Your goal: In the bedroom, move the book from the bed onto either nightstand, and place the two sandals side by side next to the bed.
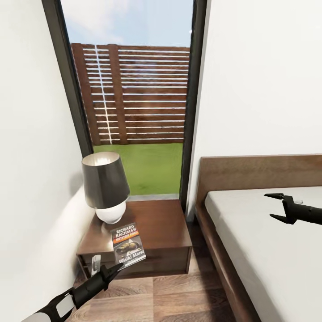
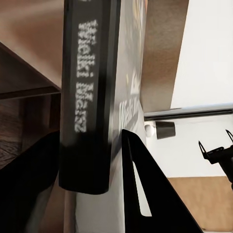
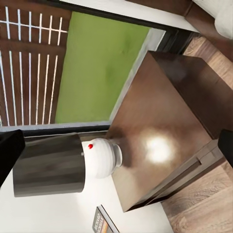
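Note:
The book [image 1: 128, 245], dark with "Richard Bachman" lettering and an orange band, hangs tilted over the front edge of the nightstand [image 1: 161, 223]. My left gripper [image 1: 114, 268] is shut on its lower edge. In the left wrist view the book's spine [image 2: 87, 97] sits right beside one black finger [image 2: 145, 194]. My right gripper [image 1: 279, 207] hangs open above the bed's grey mattress [image 1: 268, 259], holding nothing. Its wrist view looks at the nightstand top [image 3: 165, 121] and a corner of the book [image 3: 103, 223]. The sandals are out of view.
A lamp [image 1: 105, 185] with a dark shade and white base stands at the back left of the nightstand. A white wall runs along the left and a tall window [image 1: 134, 89] rises behind. A strip of wood floor [image 1: 179, 295] separates nightstand and bed frame [image 1: 214, 232].

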Robot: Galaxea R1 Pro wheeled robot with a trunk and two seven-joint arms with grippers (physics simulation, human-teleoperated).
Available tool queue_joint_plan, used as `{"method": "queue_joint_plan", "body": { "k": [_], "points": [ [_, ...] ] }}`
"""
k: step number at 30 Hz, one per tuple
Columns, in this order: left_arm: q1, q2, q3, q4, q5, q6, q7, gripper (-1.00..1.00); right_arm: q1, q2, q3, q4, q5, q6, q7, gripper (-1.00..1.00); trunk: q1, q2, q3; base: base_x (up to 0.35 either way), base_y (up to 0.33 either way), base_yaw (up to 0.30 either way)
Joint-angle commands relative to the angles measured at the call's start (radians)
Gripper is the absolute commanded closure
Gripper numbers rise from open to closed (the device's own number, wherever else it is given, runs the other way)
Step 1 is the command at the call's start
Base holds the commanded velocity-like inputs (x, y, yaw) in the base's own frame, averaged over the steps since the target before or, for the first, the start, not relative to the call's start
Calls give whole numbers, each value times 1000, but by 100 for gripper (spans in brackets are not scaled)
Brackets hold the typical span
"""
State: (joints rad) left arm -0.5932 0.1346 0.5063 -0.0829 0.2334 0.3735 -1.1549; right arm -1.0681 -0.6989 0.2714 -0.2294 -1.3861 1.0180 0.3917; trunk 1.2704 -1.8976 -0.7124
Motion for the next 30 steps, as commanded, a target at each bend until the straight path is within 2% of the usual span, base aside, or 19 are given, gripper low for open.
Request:
{"method": "queue_joint_plan", "body": {
  "k": [1, 19, 30],
  "points": [
    [0, 0, -6, 0, 10, 10, -2, 100, -1, -1, 5, 1, 6, 1, 10, -100, 0, 0, -1, 15, -12, 0],
    [0, 0, -6, 0, 11, 9, -3, 100, -1, -3, 5, 1, 6, 1, 8, -100, 0, 0, -1, 3, -5, 0],
    [0, 1, -6, 0, 8, 9, -32, 100, -1, -9, 5, -1, 6, 2, 8, -100, 0, 0, -1, 0, -56, 0]
  ]
}}
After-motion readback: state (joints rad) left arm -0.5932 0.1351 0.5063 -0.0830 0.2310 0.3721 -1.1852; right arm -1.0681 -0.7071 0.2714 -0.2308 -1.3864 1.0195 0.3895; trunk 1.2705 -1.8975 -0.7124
